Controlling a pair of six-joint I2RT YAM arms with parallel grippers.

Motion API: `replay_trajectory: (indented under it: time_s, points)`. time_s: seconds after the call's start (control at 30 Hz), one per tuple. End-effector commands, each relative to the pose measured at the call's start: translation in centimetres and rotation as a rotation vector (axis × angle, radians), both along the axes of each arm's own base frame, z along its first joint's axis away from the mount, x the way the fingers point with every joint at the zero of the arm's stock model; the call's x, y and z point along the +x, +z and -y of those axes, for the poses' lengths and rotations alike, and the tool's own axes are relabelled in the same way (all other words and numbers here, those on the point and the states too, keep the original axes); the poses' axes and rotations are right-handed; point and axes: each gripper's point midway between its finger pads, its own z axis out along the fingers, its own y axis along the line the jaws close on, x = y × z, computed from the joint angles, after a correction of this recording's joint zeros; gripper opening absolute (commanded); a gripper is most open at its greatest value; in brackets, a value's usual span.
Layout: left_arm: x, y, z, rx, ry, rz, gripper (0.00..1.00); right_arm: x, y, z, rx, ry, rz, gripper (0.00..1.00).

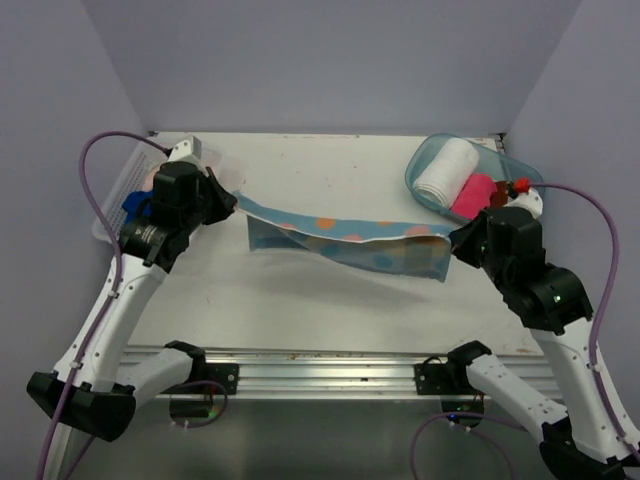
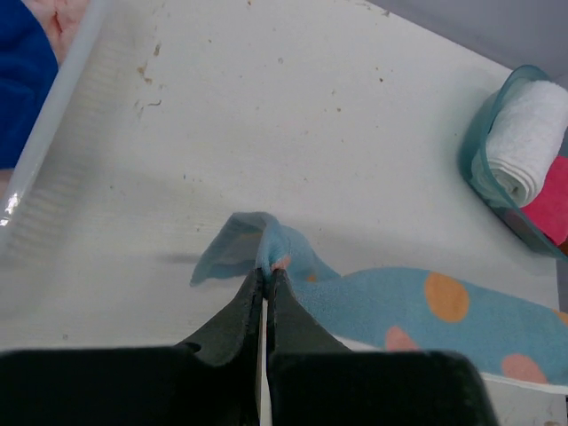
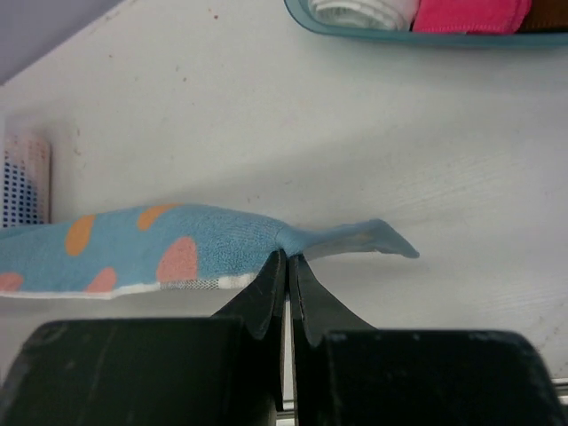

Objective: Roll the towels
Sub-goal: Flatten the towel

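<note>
Blue terry with orange and pink dots: from above, the towel [image 1: 340,240] hangs left of the tub [image 1: 415,172], strung between both arms above the table [image 1: 330,160]. The left gripper [image 1: 232,200] pinches the end far from the tub, and the right gripper [image 1: 455,238] pinches the end just below it. The middle sags, and a fold droops near the left end. A white roll [image 1: 445,168] and a pink roll [image 1: 472,196] lie in the tub.

From the left wrist, the jaws are clamped on a bunched corner [image 2: 266,257], with only a small tuft past the tips. The towel trails off below the tub [image 2: 470,155].

From the right wrist, the jaws are likewise shut on a twisted corner, and a thin tail of cloth [image 3: 373,238] pokes out to the right.

Both holds look slight. If the arms pull farther apart, I judge a corner could slip free and the towel would swing down from one gripper. Laid down slack, the drooping fold would likely crease under and skew the roll.
</note>
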Motion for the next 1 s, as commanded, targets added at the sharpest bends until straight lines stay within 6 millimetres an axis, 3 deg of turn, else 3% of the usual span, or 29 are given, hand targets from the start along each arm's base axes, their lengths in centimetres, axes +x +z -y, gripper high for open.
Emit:
replay_trajectory:
  time_s: [0.0, 0.2, 0.4, 0.53, 0.67, 0.73, 0.8, 0.87, 0.97]
  points:
    - [-1.2, 4.2, -1.3, 0.026, 0.005, 0.092, 0.0, -0.6, 3.0, 1.9, -0.051, -0.042, 0.078, 0.0]
    - [-4.6, 6.1, -2.5, 0.026, 0.007, 0.116, 0.0, -3.7, 5.0, 3.2, -0.022, -0.044, 0.152, 0.0]
    - [-9.4, 7.5, -4.1, 0.017, 0.023, 0.12, 0.0, -6.6, 6.7, 4.0, 0.043, -0.035, 0.254, 0.0]
    - [-12.6, 7.7, -4.6, -0.002, 0.009, 0.124, 0.0, -7.9, 6.8, 3.4, 0.09, 0.001, 0.24, 0.0]
    - [-15.0, 7.9, -3.7, -0.057, -0.059, 0.111, 0.0, -8.7, 5.9, 2.8, 0.13, 0.02, 0.194, 0.0]
    - [-14.8, 7.6, -3.5, -0.074, -0.051, 0.102, 0.0, -8.4, 5.0, 2.8, 0.124, 0.008, 0.16, 0.0]
    - [-13.9, 7.0, -3.2, -0.091, -0.04, 0.083, 0.0, -7.3, 2.7, 2.7, 0.076, -0.01, 0.088, 0.0]
    - [-11.6, 4.7, -2.6, -0.078, -0.021, 0.021, 0.0, -5.8, 0.0, 3.1, -0.015, -0.027, 0.02, 0.0]
    - [-7.4, 0.5, -2.0, -0.029, 0.007, -0.071, 0.0, -1.6, -2.4, 3.2, -0.142, -0.061, -0.003, 0.0]
